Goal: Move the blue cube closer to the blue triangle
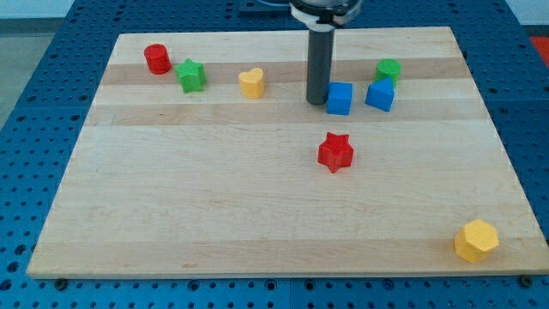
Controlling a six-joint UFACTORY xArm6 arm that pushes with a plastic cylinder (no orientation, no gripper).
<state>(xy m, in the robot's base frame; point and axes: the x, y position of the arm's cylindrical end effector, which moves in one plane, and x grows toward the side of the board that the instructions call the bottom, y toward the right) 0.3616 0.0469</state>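
A yellow hexagonal block sits nearest, by the table's bottom right corner. Toward the top edge, right of centre, a blue cube stands upright, glossy and square-faced. The rod's tip rests just beside the cube's left side; contact cannot be judged. The blue triangle lies near the cube's right.

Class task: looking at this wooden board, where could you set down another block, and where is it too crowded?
Free: the wide stretch between the red star block and yellow hexagonal block, plus the view's bottom-left. Crowded: the top band, where my tip sits beside the blue cube.
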